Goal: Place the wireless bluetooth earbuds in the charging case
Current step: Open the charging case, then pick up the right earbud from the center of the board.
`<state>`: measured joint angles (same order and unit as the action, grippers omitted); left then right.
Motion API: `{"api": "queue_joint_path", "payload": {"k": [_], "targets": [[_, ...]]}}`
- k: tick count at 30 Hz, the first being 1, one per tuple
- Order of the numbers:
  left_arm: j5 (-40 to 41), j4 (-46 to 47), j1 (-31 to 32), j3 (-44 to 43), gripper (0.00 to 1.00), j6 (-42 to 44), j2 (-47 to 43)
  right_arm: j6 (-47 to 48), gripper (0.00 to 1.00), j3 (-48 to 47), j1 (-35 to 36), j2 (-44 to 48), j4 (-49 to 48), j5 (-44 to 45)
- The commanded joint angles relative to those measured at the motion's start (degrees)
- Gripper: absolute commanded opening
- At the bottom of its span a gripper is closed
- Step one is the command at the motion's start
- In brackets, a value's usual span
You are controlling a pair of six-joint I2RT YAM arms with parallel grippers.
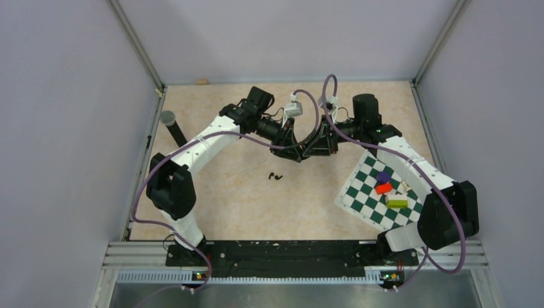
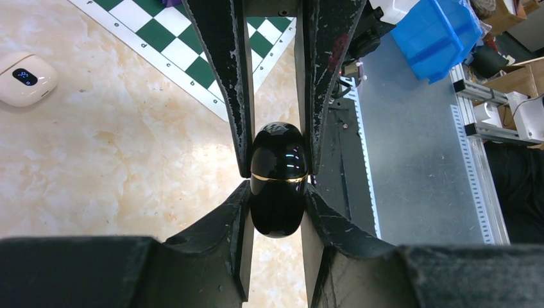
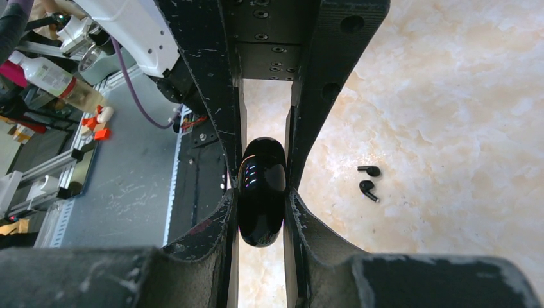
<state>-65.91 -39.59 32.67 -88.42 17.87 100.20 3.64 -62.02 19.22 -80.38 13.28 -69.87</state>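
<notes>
Small file letters run along the white border of the chessboard mat [image 2: 168,48] lying by the table's right edge. In the left wrist view, e and c are the clearest. The white earbud case [image 2: 24,78] has a dark little screen glowing blue, too small to read.

You'll see a checkered mat [image 1: 362,199] carrying a purple block [image 1: 383,176], a red block [image 1: 383,188] and a green block [image 1: 397,202]. Near it lies a white pod [image 2: 24,78], possibly another case.
</notes>
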Motion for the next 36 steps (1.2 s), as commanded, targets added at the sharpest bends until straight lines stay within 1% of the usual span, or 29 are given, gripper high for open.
{"api": "queue_joint_path", "payload": {"k": [1,4,7,10,11,12,14,18,21,26,27,30,34,36], "targets": [[-1.68,1.98,0.6,-0.01,0.31,-0.39,-2.51,1.28,0.08,-2.43,-0.77,0.31,-0.94,0.69],[-1.31,2.01,0.89,0.17,0.21,-0.22,-2.55,1.28,0.1,-2.41,-0.77,0.38,-0.9,0.84],[-1.82,1.8,1.08,0.35,0.13,0.29,-2.72,1.26,0.18,-2.56,-0.8,0.4,-0.91,1.13],[-2.56,0.84,1.09,0.44,0.13,1.74,-3.04,1.15,0.42,-3.09,-0.8,0.64,-0.59,1.24],[-2.78,0.45,1.15,0.48,0.13,2.22,-3.2,1.42,0.48,-3.29,-0.94,0.85,-0.23,1.49],[-2.97,0.13,1.09,0.68,0.13,2.85,-3.48,1.86,0.53,-3.42,-1.09,1.1,0.26,1.77],[-3.38,-0.38,1.13,1.02,0.13,3.73,-4.0,2.32,0.59,-3.56,-1.67,1.8,0.6,2.22],[-3.77,-0.55,1.14,1.49,0.12,4.41,-5.08,2.35,0.64,-3.6,-3.15,2.85,0.61,2.65],[-3.86,-0.79,1.14,1.49,0.09,4.67,-5.2,2.25,0.66,-3.66,-3.98,3.16,0.55,3.19],[-4.04,-1.01,1.1,1.46,0.05,4.81,-5.19,2.79,0.68,-3.66,-4.32,3.9,0.54,8.43],[-4.05,-0.99,1.09,1.49,0.02,4.85,-5.2,2.86,0.68,-3.84,-4.33,4.18,0.52,10.12],[-3.75,-1.16,1.08,1.54,0.0,5.08,-5.23,4.42,0.71,-4.67,-4.45,5.28,1.94,12.72],[-3.42,-1.36,1.02,1.5,0.0,5.58,-5.35,4.82,0.78,-6.04,-4.55,8.36,3.91,9.74],[-2.87,-1.3,0.93,1.45,0.0,5.6,-5.6,4.02,0.84,-6.53,-4.59,10.7,3.86,8.81]]}}
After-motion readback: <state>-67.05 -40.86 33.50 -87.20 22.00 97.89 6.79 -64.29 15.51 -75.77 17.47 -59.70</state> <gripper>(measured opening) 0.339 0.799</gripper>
